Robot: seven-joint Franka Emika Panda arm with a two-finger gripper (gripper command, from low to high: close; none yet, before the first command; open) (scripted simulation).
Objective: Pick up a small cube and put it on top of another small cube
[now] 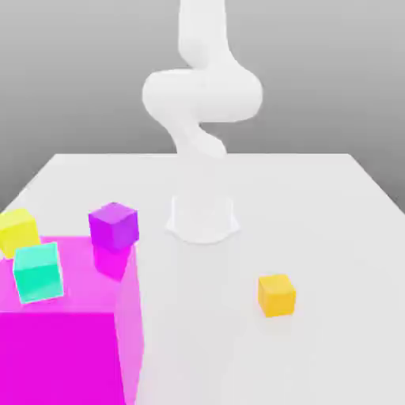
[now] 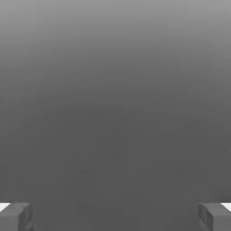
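Exterior view: small amber cube (image 1: 276, 294) alone on the white desk (image 1: 332, 213), toward the exterior view's right. Well apart at left, a huge magenta block (image 1: 67, 340) with a teal cube (image 1: 38, 271) on it; purple cube (image 1: 114, 225) and lemon-yellow cube (image 1: 17, 230) beside it.

Hand view: hand (image 2: 115, 215) spread wide, fingertips (image 2: 16, 216) far apart, holding nothing.

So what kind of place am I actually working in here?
A bare simulated tabletop, apparently a test scene: a plain white table against a grey backdrop, the white arm at its middle, and flat-coloured blocks such as the orange-yellow cube and magenta block.
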